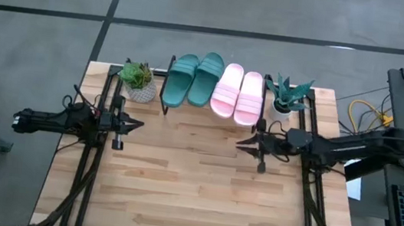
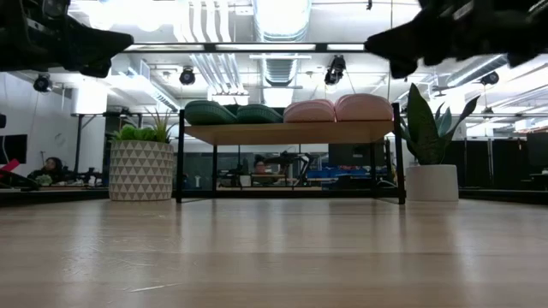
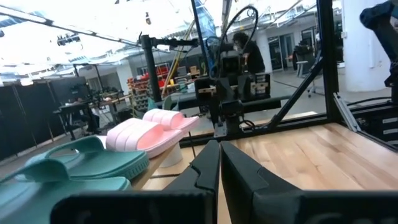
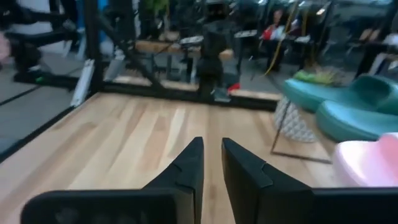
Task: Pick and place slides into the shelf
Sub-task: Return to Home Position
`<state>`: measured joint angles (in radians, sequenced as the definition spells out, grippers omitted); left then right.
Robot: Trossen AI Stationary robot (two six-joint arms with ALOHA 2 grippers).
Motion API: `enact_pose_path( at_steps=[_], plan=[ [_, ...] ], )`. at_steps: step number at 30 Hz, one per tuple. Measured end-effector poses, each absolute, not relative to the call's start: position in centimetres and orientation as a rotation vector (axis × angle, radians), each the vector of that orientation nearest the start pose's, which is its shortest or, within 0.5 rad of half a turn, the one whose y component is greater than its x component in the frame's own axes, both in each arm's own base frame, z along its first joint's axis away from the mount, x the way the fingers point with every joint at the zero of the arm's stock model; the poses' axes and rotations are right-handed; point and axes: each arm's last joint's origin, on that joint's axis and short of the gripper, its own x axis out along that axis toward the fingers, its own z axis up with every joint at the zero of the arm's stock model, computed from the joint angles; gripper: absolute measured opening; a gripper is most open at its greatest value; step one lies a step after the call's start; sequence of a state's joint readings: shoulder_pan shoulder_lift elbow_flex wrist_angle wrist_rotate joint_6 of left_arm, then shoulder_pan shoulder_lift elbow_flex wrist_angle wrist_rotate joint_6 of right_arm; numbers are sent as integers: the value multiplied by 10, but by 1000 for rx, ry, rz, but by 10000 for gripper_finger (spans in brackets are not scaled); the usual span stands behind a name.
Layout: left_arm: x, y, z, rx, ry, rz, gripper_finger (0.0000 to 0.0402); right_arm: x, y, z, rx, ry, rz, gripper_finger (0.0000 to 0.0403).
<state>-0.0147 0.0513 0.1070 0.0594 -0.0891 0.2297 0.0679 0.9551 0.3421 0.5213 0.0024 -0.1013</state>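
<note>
Two dark green slides and two light pink slides lie side by side, soles down, on the plank top of the shelf at the table's far middle. They also show in the low view, green and pink. My left gripper hovers left of the shelf, level, pointing right, shut and empty. My right gripper hovers near the pink slides' near ends, pointing left. Its fingers are almost together, with nothing between them.
A potted plant in a patterned pot stands left of the shelf, and a spiky plant in a white pot stands right of it. Black frame rails run along both table sides. Bare wood fills the near half.
</note>
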Motion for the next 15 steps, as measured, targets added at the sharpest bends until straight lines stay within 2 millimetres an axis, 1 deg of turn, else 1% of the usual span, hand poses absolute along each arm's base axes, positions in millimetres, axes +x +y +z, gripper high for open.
enact_pose_path(
  at_steps=[3,6,8,11,13,15],
  plan=[
    [93,1,202,215,-110,87,0,208,6,209,-113,63,48,37],
    [94,1,202,210,-106,87,0,226,-3,206,-132,110,76,14],
    [94,1,201,208,-104,87,0,240,-11,211,-158,119,82,10],
    [94,1,200,209,-85,86,0,253,-27,223,-182,114,-16,9],
    [94,1,199,209,-79,86,0,254,-36,232,-245,94,-94,8],
    [94,1,198,210,-73,86,0,249,-42,241,-299,67,-148,8]
  ],
)
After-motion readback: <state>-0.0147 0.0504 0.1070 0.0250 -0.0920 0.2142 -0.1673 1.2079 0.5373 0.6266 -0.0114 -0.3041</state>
